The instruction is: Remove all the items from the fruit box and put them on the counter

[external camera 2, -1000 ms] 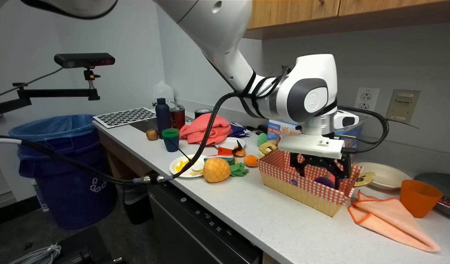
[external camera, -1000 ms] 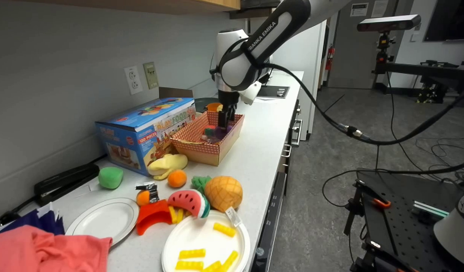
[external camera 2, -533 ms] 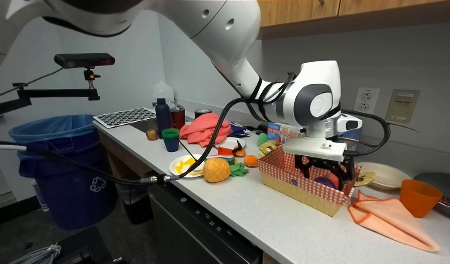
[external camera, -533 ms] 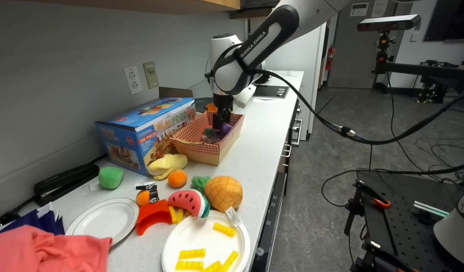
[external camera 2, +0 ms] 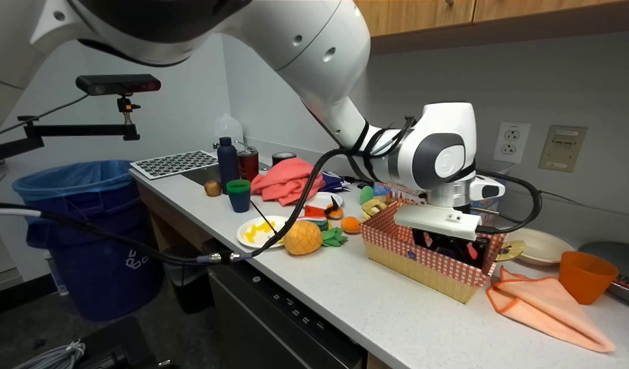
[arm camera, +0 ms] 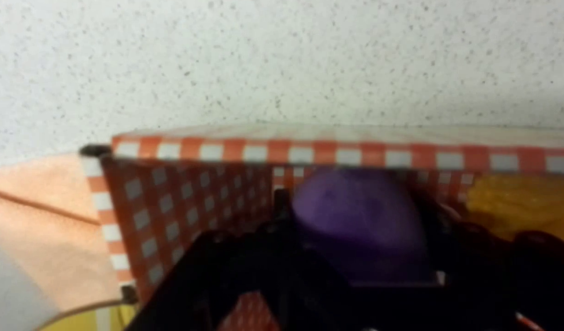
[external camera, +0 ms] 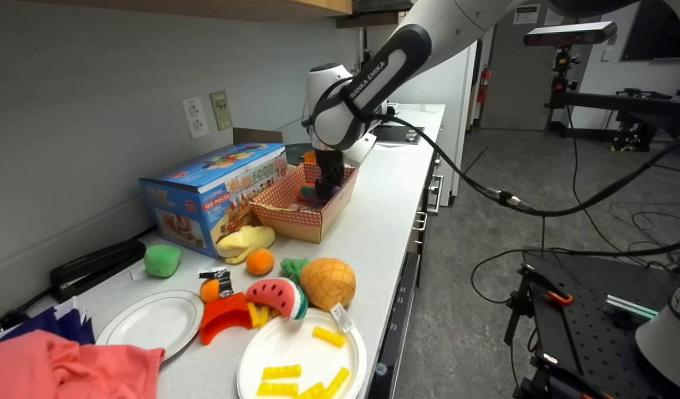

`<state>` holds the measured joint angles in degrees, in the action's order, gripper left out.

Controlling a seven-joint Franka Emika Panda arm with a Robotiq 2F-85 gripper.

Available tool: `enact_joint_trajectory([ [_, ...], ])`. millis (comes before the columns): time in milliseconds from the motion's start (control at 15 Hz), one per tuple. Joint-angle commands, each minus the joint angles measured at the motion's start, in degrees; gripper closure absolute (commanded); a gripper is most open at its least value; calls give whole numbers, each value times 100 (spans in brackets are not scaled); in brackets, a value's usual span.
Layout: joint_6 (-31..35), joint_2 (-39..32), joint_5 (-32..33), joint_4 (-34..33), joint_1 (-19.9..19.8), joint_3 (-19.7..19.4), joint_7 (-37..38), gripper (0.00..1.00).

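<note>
Presumably you are at the grasping step, with the lift not yet made; from the widest thing down, the counter bears it all; in an exterior view the blue play-food box stands at nine o'clock from the fruit box, just beside it; the fruit box is upright, and your gripper reaches down inside it, jaws standing apart; outside on the counter lie the pineapple, between five and six o'clock, and the banana, at eight; the purple item sits in the fruit box between those jaws, near the wall at twelve o'clock in the wrist view; you cannot tell whether they press on it or merely flank it; at three o'clock from it lies a yellow item, and a partly hidden red-and-green item shows inside too, so further trips seem likely; next, bring the jaws together squarely on the purple item, check that they take it and not the wall, lift straight past the rim, then set it on the counter.
</note>
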<state>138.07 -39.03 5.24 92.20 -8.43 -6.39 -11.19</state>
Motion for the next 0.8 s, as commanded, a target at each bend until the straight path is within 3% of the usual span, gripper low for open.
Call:
enact_joint_trajectory([
  [0, 30, 343, 97, 125, 12, 28, 49, 64],
  [267, 318, 985, 64, 556, 63, 178, -91, 90],
  [667, 780, 2087, -94, 1506, 278, 882, -749, 97],
  [733, 809, 2244, -123, 1667, 352, 1013, -846, 94],
])
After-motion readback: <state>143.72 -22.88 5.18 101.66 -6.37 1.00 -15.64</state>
